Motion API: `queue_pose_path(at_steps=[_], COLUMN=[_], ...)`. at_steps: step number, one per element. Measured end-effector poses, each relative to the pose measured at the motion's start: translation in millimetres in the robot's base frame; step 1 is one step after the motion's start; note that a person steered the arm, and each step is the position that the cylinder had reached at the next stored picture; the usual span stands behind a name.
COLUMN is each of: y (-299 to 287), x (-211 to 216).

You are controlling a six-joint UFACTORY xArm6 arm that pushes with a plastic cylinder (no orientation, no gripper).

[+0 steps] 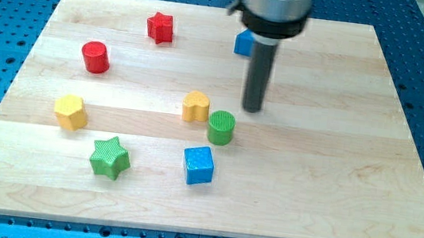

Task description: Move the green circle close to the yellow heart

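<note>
The green circle point(221, 127) is a short upright cylinder near the middle of the wooden board point(334, 173). The yellow heart point(196, 106) stands just to its upper left, almost touching it. My tip point(252, 109) is the lower end of a dark rod, a little to the upper right of the green circle and clear of it.
A blue cube point(198, 165) sits below the green circle. A green star point(109, 158) and a yellow hexagon point(71, 112) lie at the left. A red cylinder point(95, 57) and a red star point(160, 27) are at the upper left. A blue block point(243, 42) is partly hidden behind the rod.
</note>
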State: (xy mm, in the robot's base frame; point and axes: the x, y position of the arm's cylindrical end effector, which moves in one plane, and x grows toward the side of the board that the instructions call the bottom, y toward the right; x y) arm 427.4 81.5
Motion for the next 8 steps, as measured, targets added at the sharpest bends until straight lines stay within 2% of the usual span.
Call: queue_pose_path(at_steps=[1,2,8], y=[40.9,64.7,84.3], x=[32.9,37.2,41.7])
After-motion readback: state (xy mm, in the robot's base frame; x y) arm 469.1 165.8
